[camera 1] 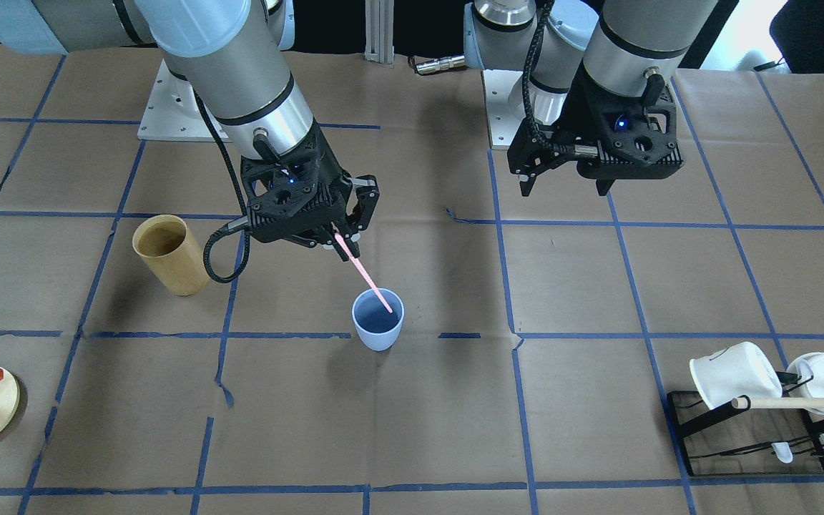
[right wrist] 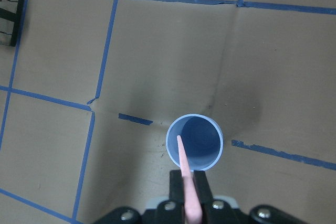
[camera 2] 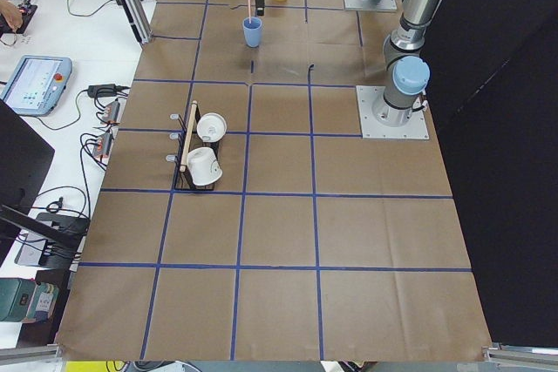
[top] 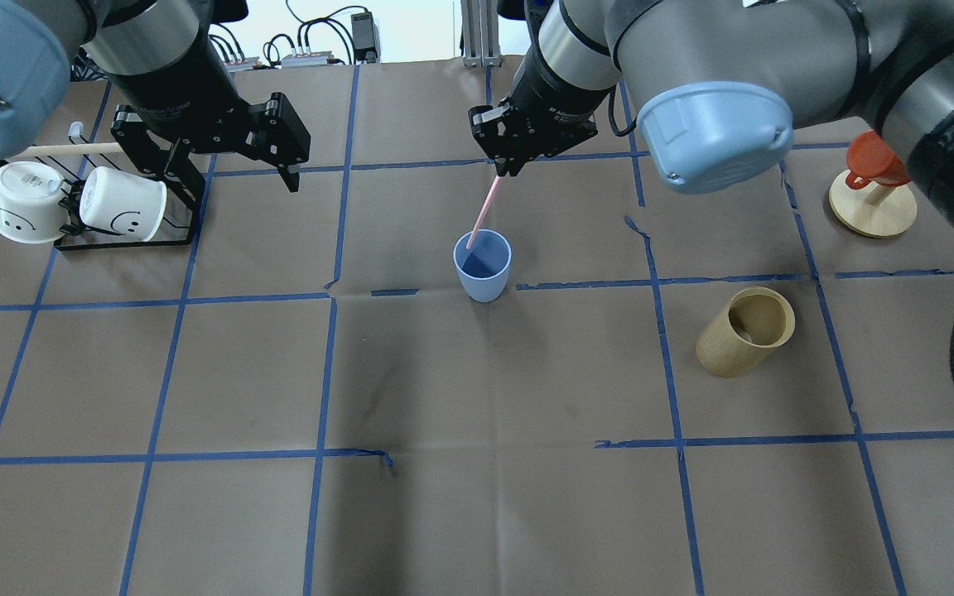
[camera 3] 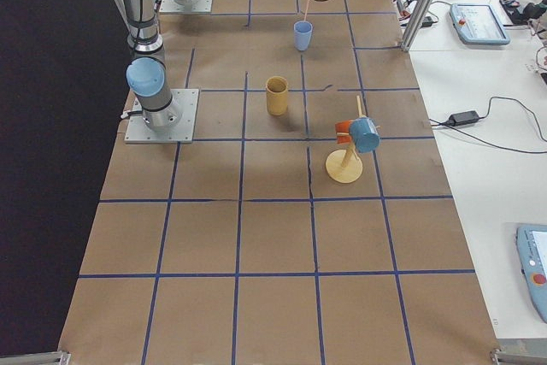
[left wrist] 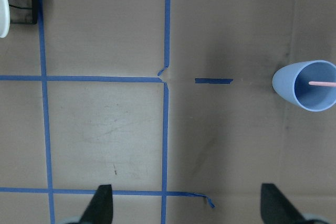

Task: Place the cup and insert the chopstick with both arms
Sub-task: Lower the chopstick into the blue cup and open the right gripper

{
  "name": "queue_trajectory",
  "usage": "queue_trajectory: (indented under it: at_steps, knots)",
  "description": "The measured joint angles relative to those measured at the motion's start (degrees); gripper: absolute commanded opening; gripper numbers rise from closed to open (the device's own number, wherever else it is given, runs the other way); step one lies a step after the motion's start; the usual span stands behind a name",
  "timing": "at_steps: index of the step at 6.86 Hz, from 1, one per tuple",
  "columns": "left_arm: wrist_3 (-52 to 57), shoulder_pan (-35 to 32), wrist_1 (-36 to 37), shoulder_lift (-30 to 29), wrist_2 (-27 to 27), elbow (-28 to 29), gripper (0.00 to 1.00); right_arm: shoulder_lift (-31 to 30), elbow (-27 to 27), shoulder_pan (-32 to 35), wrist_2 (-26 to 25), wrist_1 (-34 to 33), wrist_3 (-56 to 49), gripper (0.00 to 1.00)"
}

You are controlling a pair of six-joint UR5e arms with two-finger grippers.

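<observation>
The light blue cup [camera 1: 378, 329] stands upright near the table's middle and also shows in the overhead view [top: 483, 277]. My right gripper [camera 1: 344, 239] is shut on a thin pink chopstick [camera 1: 365, 275] and holds it tilted above the cup. The stick's lower end sits in the cup's mouth, as the right wrist view shows [right wrist: 181, 148]. My left gripper [top: 233, 170] is open and empty, raised above the table to the cup's left, well apart from it. In the left wrist view the cup [left wrist: 294, 95] is at the right edge.
A tan bamboo cylinder [top: 746, 331] stands to the cup's right. A black rack [top: 125, 240] with two white mugs and a wooden rod [top: 71, 149] is at the far left, under my left arm. An orange cup on a wooden stand [top: 873, 178] is at the far right.
</observation>
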Motion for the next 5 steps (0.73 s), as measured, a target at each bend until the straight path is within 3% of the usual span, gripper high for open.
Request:
queue_trajectory:
  at_steps: [2,3,4,5]
  knots:
    - [0.05,-0.06,0.00,0.14,0.06,0.00,1.00,0.12,1.14,0.13,-0.29,-0.17,0.36,0.09]
    - [0.05,-0.07,0.01,0.18,0.05,0.00,1.00,-0.03,2.30,0.15,-0.31,-0.23,0.47,0.34]
    - [0.05,-0.08,0.02,0.16,0.02,0.05,1.00,-0.19,3.27,0.16,-0.29,-0.29,0.54,0.99]
    - [0.05,-0.04,0.04,0.10,0.02,0.24,1.00,-0.22,3.70,0.15,-0.21,-0.36,1.11,1.00]
